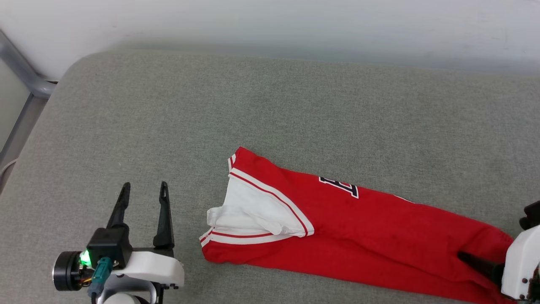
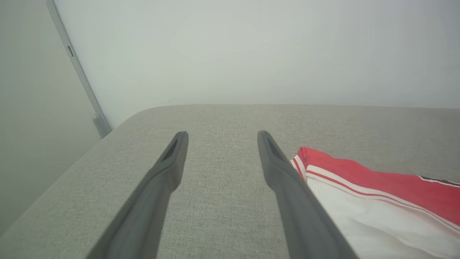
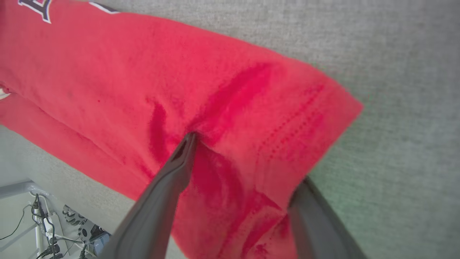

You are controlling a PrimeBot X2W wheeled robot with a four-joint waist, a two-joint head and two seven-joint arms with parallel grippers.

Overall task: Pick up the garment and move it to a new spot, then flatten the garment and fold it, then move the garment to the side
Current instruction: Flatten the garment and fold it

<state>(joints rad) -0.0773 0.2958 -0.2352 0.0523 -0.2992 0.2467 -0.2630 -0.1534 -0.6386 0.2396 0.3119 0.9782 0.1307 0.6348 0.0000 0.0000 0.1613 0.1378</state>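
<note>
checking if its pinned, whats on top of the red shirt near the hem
One finger of the open right gripper presses into the garment near its hem, dimpling it. The other finger's tip is covered by the fabric edge, so where it touches cannot be seen.

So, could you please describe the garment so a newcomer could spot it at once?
Start from the wide grey cushioned surface. On its near right part lies the garment, folded into a long strip. Bright red, with a white inner side edged in red-and-white stripes and dark lettering, it stands out against the grey.
</note>
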